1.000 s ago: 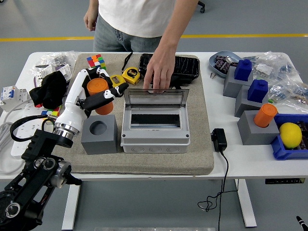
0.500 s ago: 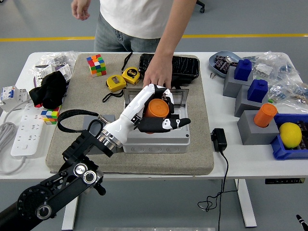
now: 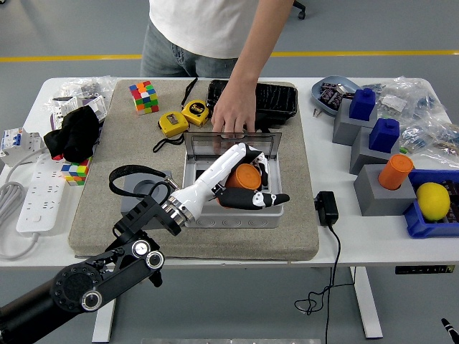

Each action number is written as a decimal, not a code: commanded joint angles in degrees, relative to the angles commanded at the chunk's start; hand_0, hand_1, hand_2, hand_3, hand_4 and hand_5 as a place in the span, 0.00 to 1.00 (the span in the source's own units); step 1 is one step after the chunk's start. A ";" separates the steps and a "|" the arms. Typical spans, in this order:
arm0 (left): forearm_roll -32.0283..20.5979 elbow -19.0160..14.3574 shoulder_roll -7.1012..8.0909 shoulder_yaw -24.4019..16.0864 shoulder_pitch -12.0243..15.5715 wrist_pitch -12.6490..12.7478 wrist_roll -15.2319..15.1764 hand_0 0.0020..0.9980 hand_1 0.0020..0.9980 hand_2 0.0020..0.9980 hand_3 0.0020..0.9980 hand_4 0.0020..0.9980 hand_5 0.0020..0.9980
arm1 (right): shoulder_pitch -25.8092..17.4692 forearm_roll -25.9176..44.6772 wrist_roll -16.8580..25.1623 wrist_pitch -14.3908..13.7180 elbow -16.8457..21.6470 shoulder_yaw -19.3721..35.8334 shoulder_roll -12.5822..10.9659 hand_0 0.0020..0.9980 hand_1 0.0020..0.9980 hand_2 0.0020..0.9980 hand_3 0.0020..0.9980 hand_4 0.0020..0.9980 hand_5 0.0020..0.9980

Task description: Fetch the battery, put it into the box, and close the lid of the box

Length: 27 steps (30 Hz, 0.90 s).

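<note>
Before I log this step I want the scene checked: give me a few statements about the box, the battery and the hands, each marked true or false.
1. The left hand holds the orange battery over the open grey box. True.
2. The box lid is shut flat. False: it stands raised at the box's far edge.
3. A person's hand rests at the lid's top edge. True.
4. The Rubik's cube lies inside the box. False: it sits on the mat's far left corner.
5. Another orange cylinder stands in a grey block at the right. True.
</note>
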 joint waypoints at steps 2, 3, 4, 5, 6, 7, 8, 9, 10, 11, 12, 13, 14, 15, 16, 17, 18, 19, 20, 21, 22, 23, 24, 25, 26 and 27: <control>-0.05 1.20 -0.32 0.71 -0.75 0.17 -0.13 0.03 0.00 0.00 0.00 0.88 0.34 | 0.01 0.08 0.02 -0.03 -0.05 -0.14 -0.05 0.80 0.76 0.75 0.74 1.00 1.00; -0.06 1.70 -0.49 0.87 -1.08 0.23 -0.18 0.03 0.00 0.00 0.00 0.88 0.34 | 0.02 0.13 0.03 -0.04 -0.07 -0.23 -0.07 0.80 0.76 0.75 0.74 1.00 1.00; -0.07 2.54 -0.78 0.94 -1.58 0.39 -0.31 0.03 0.00 0.00 0.00 0.88 0.34 | 0.02 0.17 0.03 -0.06 -0.10 -0.33 -0.09 0.80 0.76 0.75 0.74 1.00 1.00; -0.11 3.28 -1.05 0.89 -2.01 0.60 -0.47 0.03 0.00 0.00 0.00 0.88 0.35 | 0.04 0.18 0.02 -0.07 -0.10 -0.38 -0.09 0.80 0.76 0.75 0.74 1.00 1.00; -0.15 3.87 -1.27 0.81 -2.34 0.84 -0.64 0.03 0.00 0.00 0.00 0.88 0.35 | 0.07 0.20 0.01 -0.07 -0.12 -0.40 -0.07 0.80 0.76 0.75 0.74 1.00 1.00; -0.16 4.34 -1.43 0.68 -2.62 1.04 -0.79 0.03 0.00 0.00 0.00 0.88 0.35 | 0.08 0.18 0.00 -0.08 -0.11 -0.39 -0.05 0.80 0.76 0.75 0.74 1.00 1.00; -0.10 4.94 -1.65 0.37 -2.98 1.24 -0.95 0.03 0.00 0.00 0.00 0.88 0.35 | 0.10 0.13 -0.03 -0.07 -0.07 -0.39 -0.03 0.80 0.76 0.75 0.74 1.00 1.00; 0.03 5.47 -1.86 -0.08 -3.30 1.32 -1.01 0.03 0.00 0.00 0.00 0.88 0.35 | 0.12 0.10 -0.04 -0.05 -0.03 -0.39 -0.02 0.80 0.76 0.75 0.74 1.00 1.00; 0.15 5.87 -2.02 -0.50 -3.52 1.37 -1.04 0.03 0.00 0.00 0.00 0.88 0.35 | 0.12 0.09 -0.04 -0.05 -0.02 -0.38 -0.02 0.80 0.76 0.75 0.74 1.00 1.00; 0.36 6.34 -2.19 -0.90 -3.82 1.38 -1.06 0.03 0.00 0.00 0.00 0.88 0.35 | 0.12 0.12 -0.04 -0.06 -0.03 -0.42 -0.02 0.80 0.76 0.75 0.74 1.00 1.00; 0.54 6.76 -2.32 -1.15 -4.07 1.37 -1.07 0.03 0.00 0.00 0.00 0.88 0.36 | 0.11 0.16 -0.04 -0.07 -0.04 -0.47 -0.02 0.80 0.76 0.75 0.74 1.00 1.00; 0.68 7.32 -2.45 -1.29 -4.39 1.42 -1.13 0.03 0.00 0.00 0.00 0.88 0.36 | 0.09 0.21 -0.03 -0.09 -0.06 -0.54 -0.03 0.80 0.76 0.75 0.74 1.00 1.00; 0.77 7.71 -2.53 -1.32 -4.60 1.48 -1.18 0.03 0.00 0.00 0.00 0.88 0.36 | 0.07 0.23 -0.02 -0.10 -0.07 -0.57 -0.04 0.80 0.76 0.75 0.74 1.00 1.00; 0.89 8.54 -2.69 -1.16 -5.00 1.54 -1.25 0.03 0.00 0.00 0.00 0.88 0.36 | 0.06 0.30 0.00 -0.12 -0.11 -0.67 -0.07 0.80 0.76 0.75 0.74 1.00 1.00; 0.98 9.17 -2.79 -0.95 -5.30 1.60 -1.31 0.03 0.00 0.00 0.00 0.88 0.36 | 0.07 0.36 0.02 -0.13 -0.14 -0.73 -0.09 0.80 0.76 0.75 0.74 1.00 1.00; 1.04 9.66 -2.87 -0.75 -5.51 1.65 -1.34 0.03 0.00 0.00 0.00 0.88 0.36 | 0.08 0.39 0.03 -0.12 -0.14 -0.76 -0.11 0.80 0.76 0.75 0.74 1.00 1.00; 1.10 10.15 -2.97 -0.55 -5.72 1.71 -1.38 0.03 0.00 0.00 0.00 0.87 0.36 | 0.10 0.41 0.04 -0.11 -0.14 -0.78 -0.12 0.80 0.76 0.75 0.74 1.00 1.00; 1.26 10.87 -3.12 -0.30 -5.96 1.84 -1.46 0.03 0.00 0.00 0.00 0.87 0.36 | 0.13 0.38 0.05 -0.08 -0.10 -0.77 -0.15 0.80 0.76 0.75 0.74 1.00 1.00; 1.48 11.62 -3.30 -0.10 -6.17 2.07 -1.58 0.03 0.00 0.00 0.00 0.87 0.36 | 0.18 0.38 0.05 -0.04 -0.07 -0.77 -0.17 0.80 0.76 0.75 0.74 1.00 1.00; 1.64 12.27 -3.48 -0.02 -6.32 2.20 -1.65 0.03 0.00 0.00 0.00 0.87 0.36 | 0.21 0.36 0.05 -0.01 -0.05 -0.75 -0.17 0.80 0.76 0.75 0.74 1.00 1.00; 1.80 12.77 -3.63 -0.01 -6.44 2.30 -1.70 0.03 0.00 0.00 0.00 0.87 0.36 | 0.24 0.35 0.04 0.01 -0.03 -0.76 -0.17 0.80 0.76 0.75 0.74 1.00 1.00; 2.02 13.42 -3.83 -0.02 -6.60 2.46 -1.78 0.03 0.00 0.00 0.00 0.87 0.36 | 0.26 0.34 0.04 0.03 -0.01 -0.78 -0.17 0.80 0.76 0.75 0.74 1.00 1.00; 2.24 14.08 -4.03 -0.09 -6.80 2.58 -1.85 0.03 0.00 0.00 0.00 0.88 0.37 | 0.28 0.35 0.03 0.03 0.00 -0.85 -0.18 0.80 0.76 0.75 0.74 1.00 1.00; 2.50 14.68 -4.24 -0.15 -7.02 2.66 -1.87 0.03 0.00 0.00 0.00 0.88 0.37 | 0.28 0.41 0.03 0.03 -0.02 -0.92 -0.17 0.80 0.76 0.75 0.74 1.00 1.00; 2.78 15.23 -4.41 -0.19 -7.24 2.75 -1.90 0.03 0.00 0.00 0.00 0.88 0.37 | 0.27 0.46 0.03 0.00 -0.04 -0.99 -0.16 0.80 0.76 0.75 0.74 1.00 1.00; 3.17 15.84 -4.60 -0.20 -7.51 2.87 -1.94 0.03 0.00 0.00 0.00 0.88 0.37 | 0.25 0.49 0.02 -0.01 -0.05 -1.09 -0.17 0.80 0.76 0.75 0.74 1.00 1.00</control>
